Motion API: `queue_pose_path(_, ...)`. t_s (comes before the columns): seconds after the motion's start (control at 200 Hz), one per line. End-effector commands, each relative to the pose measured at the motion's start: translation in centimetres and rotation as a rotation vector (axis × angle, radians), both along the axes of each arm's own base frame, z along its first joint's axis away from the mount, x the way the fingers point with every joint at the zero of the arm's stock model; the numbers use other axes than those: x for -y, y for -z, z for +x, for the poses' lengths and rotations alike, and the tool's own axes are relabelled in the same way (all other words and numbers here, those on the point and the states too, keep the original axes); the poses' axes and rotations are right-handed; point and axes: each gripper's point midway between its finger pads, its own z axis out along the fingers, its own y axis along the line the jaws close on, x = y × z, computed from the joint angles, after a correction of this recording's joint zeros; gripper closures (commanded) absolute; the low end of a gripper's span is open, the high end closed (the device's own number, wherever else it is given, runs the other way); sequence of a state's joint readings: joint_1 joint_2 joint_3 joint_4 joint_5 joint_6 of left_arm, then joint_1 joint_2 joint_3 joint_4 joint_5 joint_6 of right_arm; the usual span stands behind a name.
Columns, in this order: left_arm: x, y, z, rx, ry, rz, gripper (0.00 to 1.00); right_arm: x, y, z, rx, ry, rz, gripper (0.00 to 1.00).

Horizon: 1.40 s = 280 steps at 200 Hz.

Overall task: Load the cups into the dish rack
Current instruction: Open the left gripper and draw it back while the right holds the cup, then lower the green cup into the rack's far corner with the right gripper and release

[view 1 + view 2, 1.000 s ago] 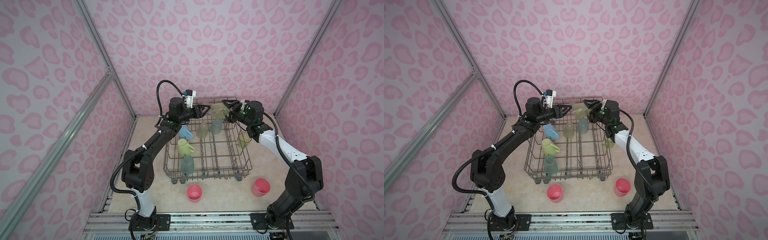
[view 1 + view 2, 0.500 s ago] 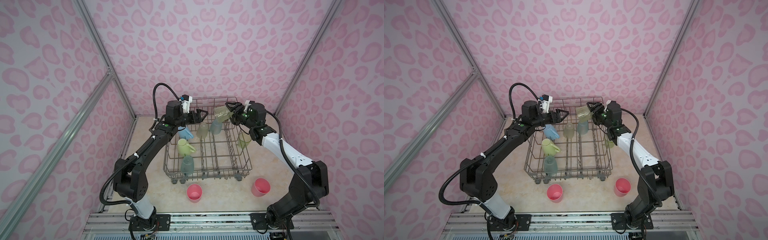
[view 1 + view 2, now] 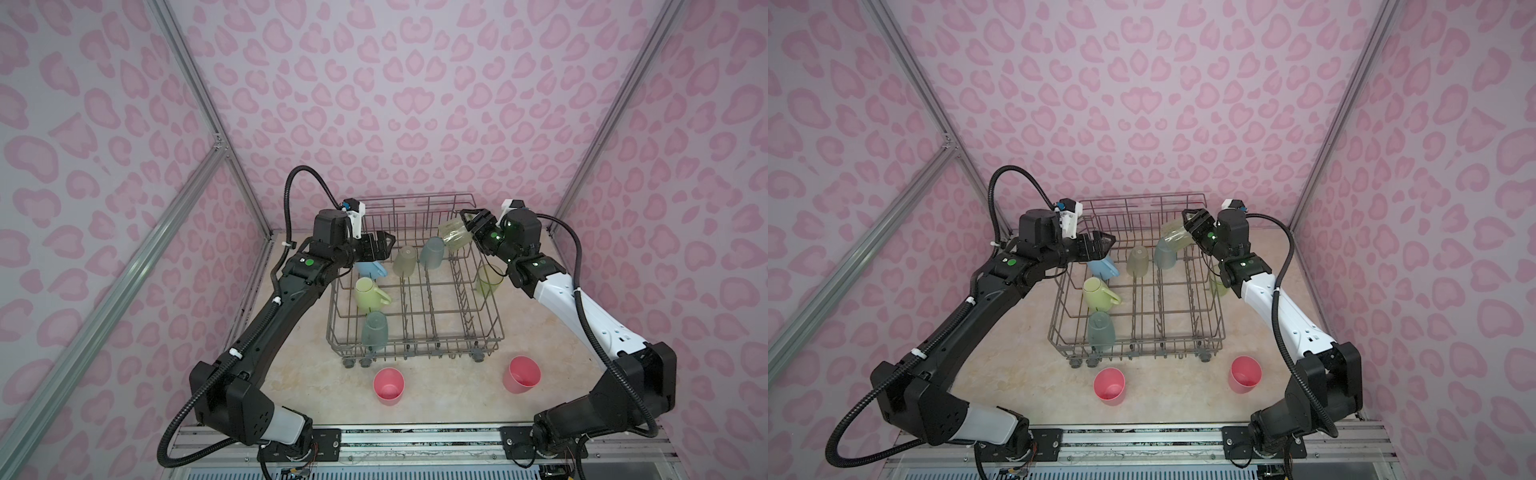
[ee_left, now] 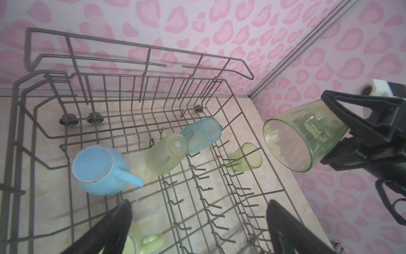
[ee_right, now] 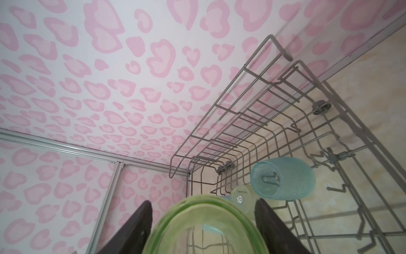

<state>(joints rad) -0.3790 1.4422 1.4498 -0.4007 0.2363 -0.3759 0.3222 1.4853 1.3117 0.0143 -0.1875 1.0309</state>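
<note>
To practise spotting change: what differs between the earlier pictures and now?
The left gripper opened wide and drew back leftward from the lime-green cup. The right gripper, shut on that cup, carried it slightly rightward. The cups in the dish rack and both pink tumblers stayed put.

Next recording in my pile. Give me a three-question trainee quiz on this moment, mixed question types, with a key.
1. True or false: both pink cups stand on the table, outside the dish rack.
2. Multiple choice: what does the right gripper hold above the rack? A) a plate B) a clear lime-green cup C) nothing
3. Fill in: the left gripper hovers over the rack with its jaws ____ and nothing between them.

Key: 1 true; 2 B; 3 open.
</note>
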Motion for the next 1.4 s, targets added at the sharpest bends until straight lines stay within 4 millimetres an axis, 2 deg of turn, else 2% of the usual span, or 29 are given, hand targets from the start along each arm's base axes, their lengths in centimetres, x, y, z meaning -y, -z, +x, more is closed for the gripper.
queue_pose_path(0.0, -1.6, 0.1, -0.9, 0.011, -0.036, 0.086, 0.03, 0.8, 0.4, -0.3, 0.022, 0.037, -0.133, 0.44)
queue_pose_path(0.23, -3.2, 0.6, -1.6, 0.065, -0.079, 0.145, 0.03, 1.8, 1.1, -0.9, 0.034, 0.077, -0.328, 0.44)
queue_pose_path(0.245, -3.4, 1.6, -1.7, 0.053, -0.08, 0.156, 0.03, 2.0, 1.1, -0.9, 0.037, 0.082, -0.343, 0.44)
queue_pose_path(0.275, -3.6, 2.0, -1.8, 0.057, -0.087, 0.164, 0.03, 2.2, 1.2, -0.8, 0.041, 0.089, -0.372, 0.44)
queue_pose_path(0.44, -4.0, 3.0, -2.2, 0.07, -0.084, 0.194, 0.03, 3.1, 2.1, -0.3, 0.055, 0.114, -0.517, 0.43)
queue_pose_path(0.635, -4.3, 2.2, -2.7, 0.102, -0.086, 0.196, 0.03, 3.8, 4.6, 0.7, 0.042, 0.154, -0.675, 0.4)
queue_pose_path(0.735, -4.4, 2.0, -2.9, 0.118, -0.088, 0.195, 0.03, 3.7, 5.3, 1.2, 0.061, 0.17, -0.734, 0.4)
queue_pose_path(0.955, -4.5, 1.4, -3.4, 0.142, -0.085, 0.187, 0.03, 2.6, 5.2, 2.3, 0.142, 0.192, -0.805, 0.39)
queue_pose_path(1.395, -5.0, 0.9, -3.7, 0.178, -0.096, 0.197, 0.03, 1.5, 6.9, 5.3, 0.172, 0.249, -0.909, 0.39)
